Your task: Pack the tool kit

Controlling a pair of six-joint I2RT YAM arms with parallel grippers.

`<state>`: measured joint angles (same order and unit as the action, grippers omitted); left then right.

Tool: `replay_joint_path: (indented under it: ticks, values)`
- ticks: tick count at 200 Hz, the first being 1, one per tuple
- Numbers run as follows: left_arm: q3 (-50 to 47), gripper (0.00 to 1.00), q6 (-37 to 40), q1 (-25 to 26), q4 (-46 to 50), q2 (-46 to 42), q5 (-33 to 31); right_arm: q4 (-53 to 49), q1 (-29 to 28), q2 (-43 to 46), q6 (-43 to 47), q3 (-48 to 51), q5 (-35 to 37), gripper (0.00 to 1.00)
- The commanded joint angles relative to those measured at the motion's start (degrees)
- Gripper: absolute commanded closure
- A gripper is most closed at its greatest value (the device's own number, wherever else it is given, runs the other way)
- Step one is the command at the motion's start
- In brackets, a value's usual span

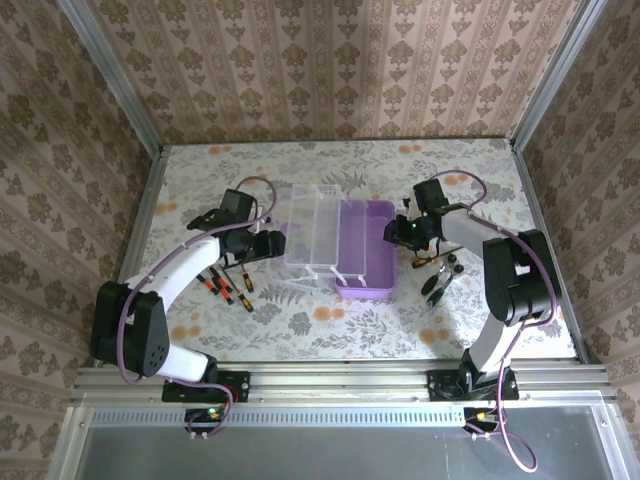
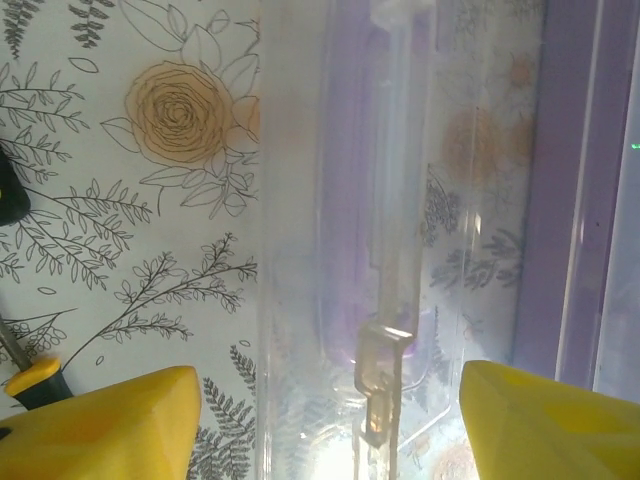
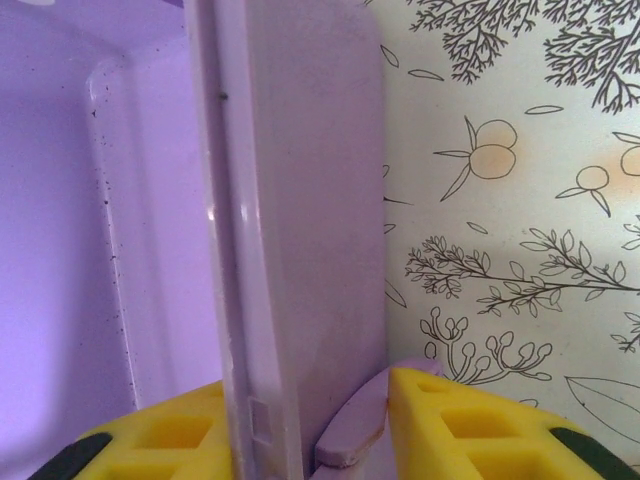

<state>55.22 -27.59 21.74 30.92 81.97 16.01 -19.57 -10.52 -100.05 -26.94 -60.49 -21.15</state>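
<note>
The tool kit's purple box [image 1: 365, 252] lies open mid-table, its clear lid [image 1: 308, 236] folded out to the left. My left gripper [image 1: 270, 243] is at the lid's left side. In the left wrist view the left gripper [image 2: 330, 385] is open, its yellow fingers [image 2: 120, 425] standing apart on either side of the clear lid [image 2: 340, 200] without touching it. My right gripper [image 1: 405, 232] is shut on the box's right wall [image 3: 300, 200], one finger inside, one outside against a purple latch tab [image 3: 355, 425]. Several orange-and-black screwdrivers [image 1: 225, 285] lie on the table left of the lid.
More small tools [image 1: 437, 278] lie right of the box beside the right arm. One screwdriver handle [image 2: 35, 380] is close to the left finger. Metal frame rails and patterned walls close in the floral table [image 1: 330, 320] on three sides.
</note>
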Motion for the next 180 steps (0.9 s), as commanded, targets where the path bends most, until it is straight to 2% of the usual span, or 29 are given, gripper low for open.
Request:
replay_joint_path:
  ticks: [1,25,41,59,108,148,180]
  values:
    - [-1.1,0.29,-3.1,0.0,-5.2,-1.5,1.2,-0.8,0.1,-0.8,0.3,1.4,-1.6,0.62]
    - [-2.2,0.27,-3.8,-0.7,-4.8,-1.2,-0.7,0.3,-0.2,-0.3,-0.7,2.3,-2.8,0.62]
    - [-2.6,0.21,-4.6,-1.9,-3.3,-1.4,-2.3,-0.1,-0.3,0.3,-0.7,2.4,-2.7,0.62]
    - [-3.4,0.19,-5.3,-3.7,-1.8,-1.9,-3.5,-0.4,-0.3,1.4,-0.7,2.4,-2.7,0.62]
    - [-4.3,0.14,-4.4,-4.8,1.0,-8.9,-4.1,-2.3,-0.3,2.7,-0.2,1.0,-1.9,0.61]
    - [-1.6,0.14,-2.7,-5.6,5.5,-11.4,-4.4,-3.5,-0.4,2.9,-0.2,-0.1,-2.3,0.58]
    - [4.5,0.13,-1.0,-5.7,8.7,-13.0,-5.0,-5.7,-0.6,5.8,0.1,-1.7,-1.4,0.50]
